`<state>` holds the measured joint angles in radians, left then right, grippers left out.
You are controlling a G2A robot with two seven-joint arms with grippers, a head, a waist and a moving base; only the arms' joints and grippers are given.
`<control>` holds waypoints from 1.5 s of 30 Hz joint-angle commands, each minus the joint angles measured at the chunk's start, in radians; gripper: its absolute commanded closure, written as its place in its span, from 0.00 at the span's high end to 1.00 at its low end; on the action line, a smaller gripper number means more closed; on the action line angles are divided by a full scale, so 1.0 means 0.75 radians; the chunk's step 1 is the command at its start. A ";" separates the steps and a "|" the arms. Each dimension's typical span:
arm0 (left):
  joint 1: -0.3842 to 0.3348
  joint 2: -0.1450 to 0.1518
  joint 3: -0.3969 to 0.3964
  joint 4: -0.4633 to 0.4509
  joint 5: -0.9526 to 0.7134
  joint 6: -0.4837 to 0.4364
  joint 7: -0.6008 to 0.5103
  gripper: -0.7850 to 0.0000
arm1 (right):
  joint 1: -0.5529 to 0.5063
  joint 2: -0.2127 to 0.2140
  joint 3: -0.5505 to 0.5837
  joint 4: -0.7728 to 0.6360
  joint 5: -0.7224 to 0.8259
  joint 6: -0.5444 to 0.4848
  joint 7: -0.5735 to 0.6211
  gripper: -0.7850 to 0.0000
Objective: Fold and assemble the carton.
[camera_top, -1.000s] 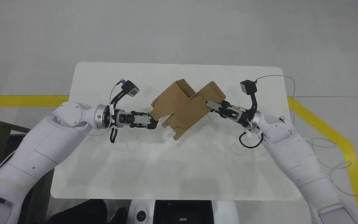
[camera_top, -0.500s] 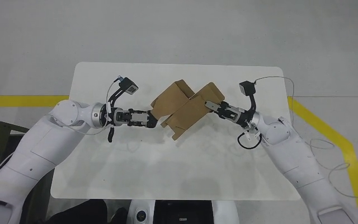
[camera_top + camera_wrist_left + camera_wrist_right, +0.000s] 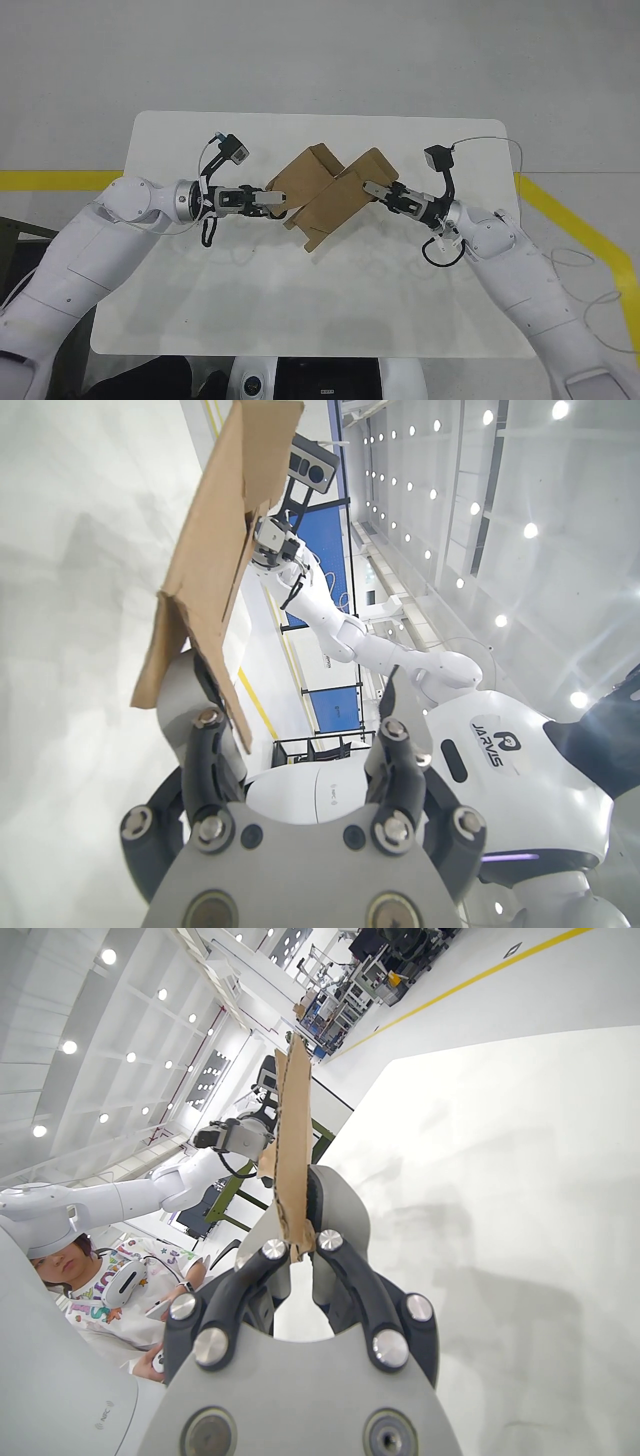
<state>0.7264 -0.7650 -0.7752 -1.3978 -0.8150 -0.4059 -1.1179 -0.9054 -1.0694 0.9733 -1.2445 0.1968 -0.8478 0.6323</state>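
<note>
A brown cardboard carton (image 3: 330, 195), partly folded with flaps standing out, is held above the middle of the white table (image 3: 200, 300). My right gripper (image 3: 368, 187) is at its right side, shut on a thin flap (image 3: 292, 1138) that runs up between the two fingers (image 3: 340, 1208). My left gripper (image 3: 283, 200) is at the carton's left end and is open. In the left wrist view a carton panel (image 3: 210, 565) has its edge lying against one finger (image 3: 200, 720), and the other finger (image 3: 395, 710) stands well apart from it.
Bare tabletop lies all around the carton, with the most room toward the front edge (image 3: 300, 340). Yellow floor lines (image 3: 50, 180) run past both table ends. A cable (image 3: 480, 137) trails off the right wrist camera.
My left gripper has moved up and to the right, closing in on the carton's left end, and its wrist has turned. The carton and right gripper have shifted slightly left.
</note>
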 commanded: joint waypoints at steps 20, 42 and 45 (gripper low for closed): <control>0.010 -0.057 -0.044 0.082 0.137 0.079 0.041 0.48 | -0.007 -0.015 0.016 0.021 0.000 -0.013 0.023 0.00; 0.057 -0.087 -0.122 0.069 0.195 0.161 0.023 0.00 | -0.015 -0.024 0.042 0.015 -0.014 -0.019 0.037 0.00; 0.056 -0.092 -0.133 0.074 0.195 0.166 0.015 0.00 | -0.016 -0.025 0.043 0.018 -0.010 -0.011 0.045 0.48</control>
<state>0.7688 -0.8334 -0.8726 -1.3435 -0.6688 -0.2828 -1.1047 -0.9170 -1.0880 1.0055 -1.2324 0.1886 -0.8590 0.6638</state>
